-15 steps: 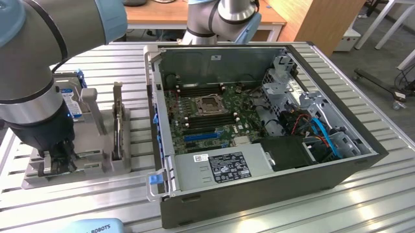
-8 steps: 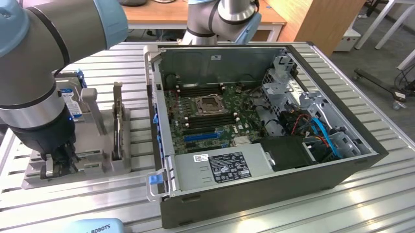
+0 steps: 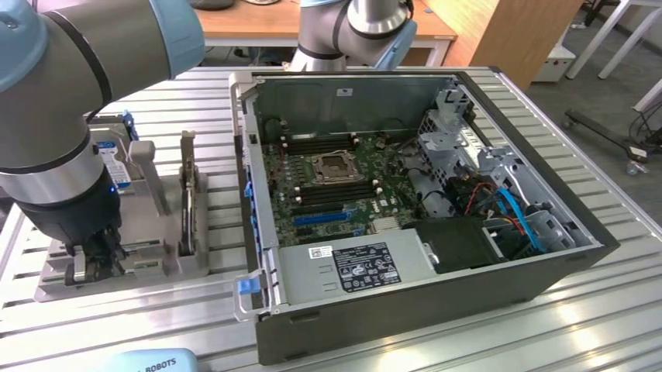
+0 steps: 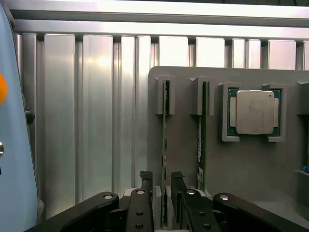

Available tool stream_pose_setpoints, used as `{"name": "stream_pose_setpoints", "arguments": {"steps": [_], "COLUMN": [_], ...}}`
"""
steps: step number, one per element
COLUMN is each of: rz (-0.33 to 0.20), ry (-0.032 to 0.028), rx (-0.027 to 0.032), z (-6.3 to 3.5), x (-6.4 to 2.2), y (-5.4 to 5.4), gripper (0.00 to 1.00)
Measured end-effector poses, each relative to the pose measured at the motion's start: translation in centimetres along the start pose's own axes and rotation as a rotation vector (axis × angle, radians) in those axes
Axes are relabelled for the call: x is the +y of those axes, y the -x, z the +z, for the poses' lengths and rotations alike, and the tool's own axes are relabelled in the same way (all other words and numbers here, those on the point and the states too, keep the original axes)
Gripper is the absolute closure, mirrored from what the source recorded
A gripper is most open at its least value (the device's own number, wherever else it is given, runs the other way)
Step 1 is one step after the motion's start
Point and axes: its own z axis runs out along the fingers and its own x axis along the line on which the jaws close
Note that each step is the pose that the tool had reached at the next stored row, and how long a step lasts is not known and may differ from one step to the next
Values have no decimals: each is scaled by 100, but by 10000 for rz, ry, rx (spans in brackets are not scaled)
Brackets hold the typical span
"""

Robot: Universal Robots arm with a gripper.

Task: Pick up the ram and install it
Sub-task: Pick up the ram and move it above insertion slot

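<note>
The ram [image 4: 165,126], a thin green stick, stands on edge in a slot of the grey holder tray [image 4: 217,164]. A second such stick [image 4: 200,140] stands in the neighbouring slot. My gripper [image 4: 162,180] is open, one black finger on each side of the first stick's near end, with small gaps between them and the board. In the exterior view the gripper [image 3: 93,263] is low over the tray [image 3: 155,267] at that view's left, beside the open computer case [image 3: 414,201].
A square silver processor chip [image 4: 253,112] lies in its recess on the tray. A dark upright card [image 3: 186,201] stands on the tray's case side. The motherboard [image 3: 331,182] with its long slots lies inside the case. The table is ribbed aluminium [image 4: 96,121].
</note>
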Motion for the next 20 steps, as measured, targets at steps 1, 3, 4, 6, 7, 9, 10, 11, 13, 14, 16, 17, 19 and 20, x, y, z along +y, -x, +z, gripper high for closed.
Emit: {"name": "stream_pose_setpoints", "arguments": {"steps": [1,3,4,6,7,9,10,11,13,14,16,17,19,20], "rz": [0,-1,-1,-1,-1,-1,-1,-1,-1,-1,-1,-1,-1,-1], "ry": [-1,-2,-4,-1,-3,-3,-4,-4,-5,-5,-5,-5,-4,-3], "rx": [0,-1,-3,-1,-2,-2,-1,-1,-2,-2,-2,-1,0,0], "z": [0,4,13,31,41,60,69,78,95,103,120,127,131,132], "x": [0,-1,-2,-2,-3,-3,-4,-4,-5,-5,-5,-6,-6,-6], "y": [0,0,1,0,0,-1,-1,-1,-2,-2,-2,-3,-3,-3], "gripper": [70,70,70,70,70,70,70,70,70,70,70,70,70,70]}}
